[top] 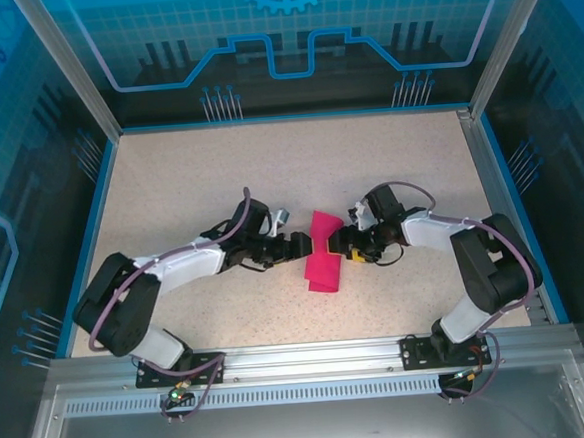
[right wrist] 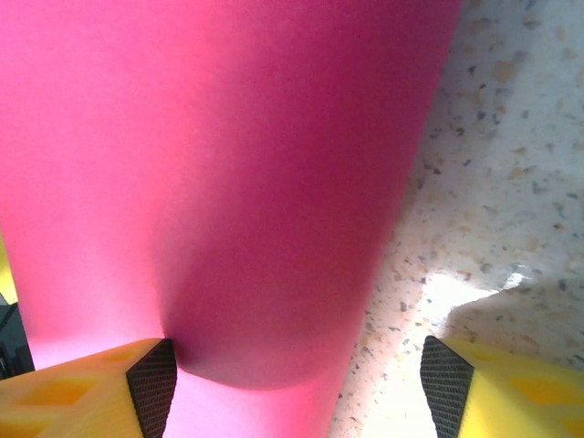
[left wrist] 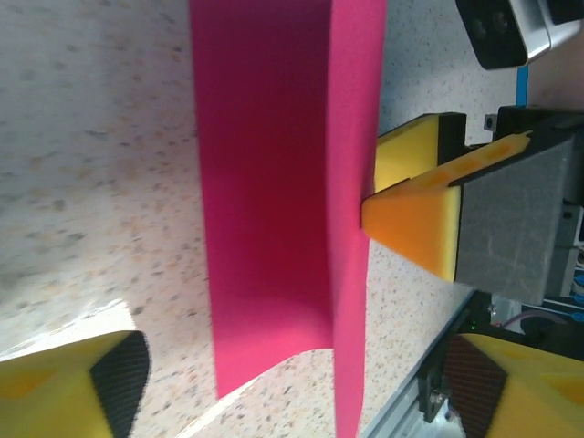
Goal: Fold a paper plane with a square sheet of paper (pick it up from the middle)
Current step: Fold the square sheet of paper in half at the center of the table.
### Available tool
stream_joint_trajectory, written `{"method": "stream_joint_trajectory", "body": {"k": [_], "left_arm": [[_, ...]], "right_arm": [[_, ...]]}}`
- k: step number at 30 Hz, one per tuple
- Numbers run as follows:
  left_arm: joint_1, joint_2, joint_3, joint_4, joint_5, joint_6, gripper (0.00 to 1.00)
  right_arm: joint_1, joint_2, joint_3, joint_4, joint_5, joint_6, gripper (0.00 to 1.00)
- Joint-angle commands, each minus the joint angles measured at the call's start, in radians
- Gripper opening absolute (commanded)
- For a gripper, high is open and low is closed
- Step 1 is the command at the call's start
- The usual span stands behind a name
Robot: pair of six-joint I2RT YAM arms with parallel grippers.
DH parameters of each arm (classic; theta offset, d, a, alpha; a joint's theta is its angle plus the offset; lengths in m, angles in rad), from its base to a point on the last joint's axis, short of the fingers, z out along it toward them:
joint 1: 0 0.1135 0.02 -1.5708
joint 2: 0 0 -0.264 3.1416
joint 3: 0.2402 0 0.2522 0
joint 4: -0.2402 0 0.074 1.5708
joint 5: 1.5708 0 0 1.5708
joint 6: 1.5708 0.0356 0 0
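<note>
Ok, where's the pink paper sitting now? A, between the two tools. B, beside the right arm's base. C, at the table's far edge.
A: the pink paper lies right between the left tool and the right tool.

Blk/wht arms, purple cables, yellow pads on jaws.
</note>
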Motion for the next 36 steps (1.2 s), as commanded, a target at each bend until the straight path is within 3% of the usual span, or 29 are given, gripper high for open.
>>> {"method": "stream_joint_trajectory", "body": {"k": [1,10,13,19,28,33,36], "left_arm": [[-0.026,0.060,0.076,0.043,0.074,-0.027,0.77],[-0.035,0.160,0.119,0.153,0.132,-0.106,0.24],[-0.035,0.162,0.105,0.200,0.147,-0.137,0.11],[-0.038,0.183,0.072,0.339,0.189,-0.222,0.10],[-0.049,0.244,0.160,0.081,0.085,-0.076,0.12],[-0.052,0.274,0.182,0.078,0.102,-0.069,0.16],[-0.055,0.275,0.185,0.077,0.104,-0.067,0.18]], "right_arm": [[-0.017,-0.048,-0.016,-0.010,-0.035,-0.033,0.75],[-0.029,-0.061,-0.026,-0.033,-0.016,-0.038,0.77],[-0.038,-0.087,-0.042,-0.028,-0.004,-0.027,0.79],[-0.074,-0.175,-0.101,0.009,0.024,0.036,0.83],[-0.074,-0.267,-0.151,0.028,0.061,0.075,0.86],[-0.003,-0.232,-0.101,-0.068,0.193,0.053,0.82],[0.027,-0.191,-0.083,-0.058,0.207,0.074,0.77]]}}
